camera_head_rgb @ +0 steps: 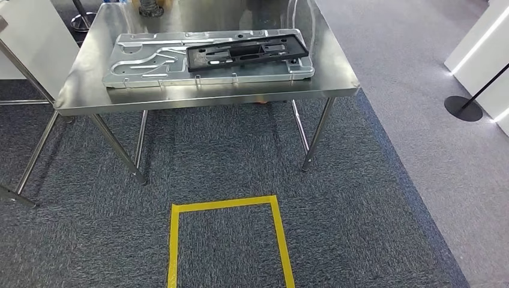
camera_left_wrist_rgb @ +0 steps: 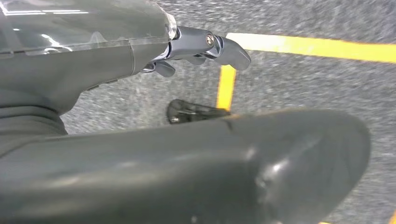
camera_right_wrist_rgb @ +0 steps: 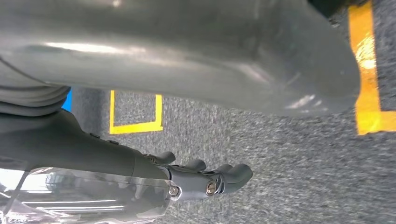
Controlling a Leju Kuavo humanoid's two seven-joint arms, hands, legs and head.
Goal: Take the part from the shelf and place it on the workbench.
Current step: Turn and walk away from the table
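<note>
On the workbench [camera_head_rgb: 90, 99], the big silver plate [camera_head_rgb: 144, 66] with the black part [camera_head_rgb: 246, 54] on top takes up most of the room, leaving bare strips along the near edge, both ends and the far side.

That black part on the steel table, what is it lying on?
The black part lies flat on a silver stamped metal panel, which rests on the workbench. The stretch of panel beneath the part is covered, so its surface there cannot be seen.
</note>
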